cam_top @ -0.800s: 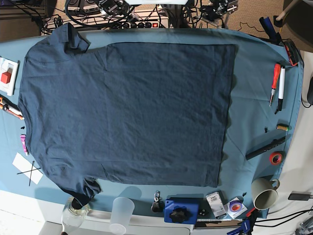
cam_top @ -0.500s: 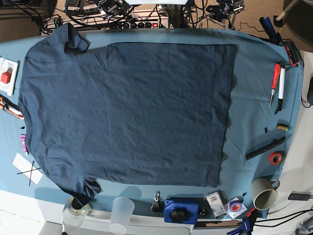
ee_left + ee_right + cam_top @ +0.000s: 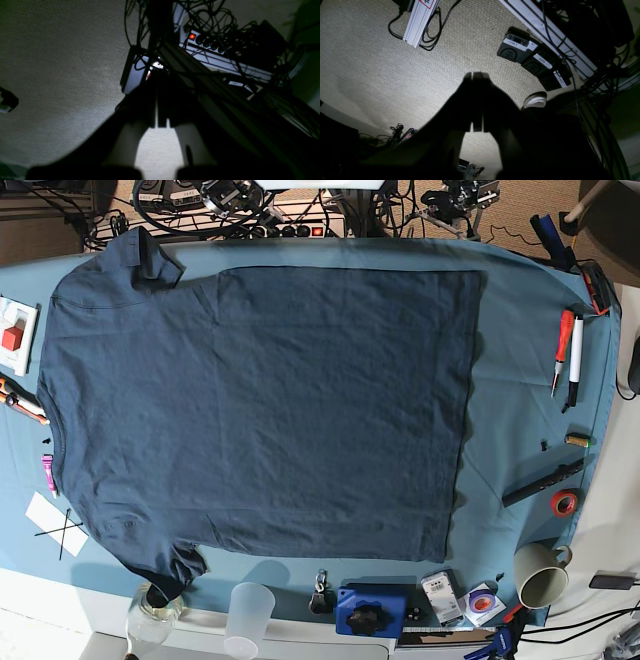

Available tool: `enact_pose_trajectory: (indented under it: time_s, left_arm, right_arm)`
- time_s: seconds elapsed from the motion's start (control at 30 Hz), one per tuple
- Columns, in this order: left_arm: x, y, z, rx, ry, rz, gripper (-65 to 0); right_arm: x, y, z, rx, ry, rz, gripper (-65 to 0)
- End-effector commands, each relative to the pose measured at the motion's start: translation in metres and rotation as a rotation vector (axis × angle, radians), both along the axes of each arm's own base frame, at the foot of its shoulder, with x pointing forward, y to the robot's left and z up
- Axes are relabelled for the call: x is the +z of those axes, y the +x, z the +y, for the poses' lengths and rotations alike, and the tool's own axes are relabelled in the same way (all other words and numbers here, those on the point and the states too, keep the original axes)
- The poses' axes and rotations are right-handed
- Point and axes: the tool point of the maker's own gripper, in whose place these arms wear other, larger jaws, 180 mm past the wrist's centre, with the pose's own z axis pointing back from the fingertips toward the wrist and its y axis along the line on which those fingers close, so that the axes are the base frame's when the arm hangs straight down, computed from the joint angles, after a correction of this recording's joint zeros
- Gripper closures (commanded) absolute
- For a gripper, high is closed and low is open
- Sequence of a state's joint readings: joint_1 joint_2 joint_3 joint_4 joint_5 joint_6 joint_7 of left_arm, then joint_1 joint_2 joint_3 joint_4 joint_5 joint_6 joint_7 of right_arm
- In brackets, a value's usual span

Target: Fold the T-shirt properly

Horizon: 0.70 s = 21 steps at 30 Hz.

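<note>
The dark navy T-shirt (image 3: 260, 410) lies spread flat on the teal table cloth (image 3: 520, 380) in the base view. Its neck points left, one sleeve (image 3: 150, 260) lies at the far left and the other (image 3: 170, 565) at the near left, and the hem runs down the right side. Both arms are pulled back beyond the table's far edge, away from the shirt. My left gripper (image 3: 157, 77) is shut on nothing over carpet and cables. My right gripper (image 3: 476, 74) is shut on nothing above the carpet.
A red screwdriver (image 3: 563, 350) and a pen (image 3: 575, 360) lie at the right, with a black bar (image 3: 543, 483) and a tape roll (image 3: 565, 502) below them. Along the near edge stand a mug (image 3: 540, 575), a plastic cup (image 3: 250, 615) and a blue box (image 3: 370, 610). A power strip (image 3: 300, 227) sits behind the table.
The left arm's end at the far right edge has shifted slightly to the right. The T-shirt has not moved.
</note>
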<state>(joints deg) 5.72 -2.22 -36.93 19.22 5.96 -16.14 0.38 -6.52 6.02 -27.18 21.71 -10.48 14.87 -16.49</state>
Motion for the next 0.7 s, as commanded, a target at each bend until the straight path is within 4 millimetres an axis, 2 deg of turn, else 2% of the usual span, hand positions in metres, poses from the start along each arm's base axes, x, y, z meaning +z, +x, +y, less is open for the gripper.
enact_pose_trajectory:
  time_s: [0.0, 0.3, 0.43, 0.5, 0.67]
  left_arm:
    - [0.001, 0.004, 0.003, 0.002, 0.002, -0.014, 0.0]
    - [0.0, -0.002, 0.003, -0.005, -0.004, 0.009, 0.0]
    - [0.005, -0.01, -0.003, -0.031, -0.072, -0.011, 0.0]
    - [0.008, -0.017, 0.001, -0.041, -0.079, -0.019, 0.0]
    - [0.013, -0.048, 0.027, -0.058, -0.017, 0.002, 0.0]
  right_arm:
    - [0.0, 0.0, -0.002, 0.001, 0.001, 0.001, 0.0]
    - [0.001, -0.002, -0.003, 0.003, -0.005, 0.01, 0.0]
    - [0.003, -0.01, -0.013, 0.012, -0.029, 0.029, 0.0]
    - [0.006, -0.012, -0.016, 0.016, -0.028, 0.017, 0.0]
    - [0.019, -0.025, -0.031, -0.025, -0.025, 0.0, 0.0]
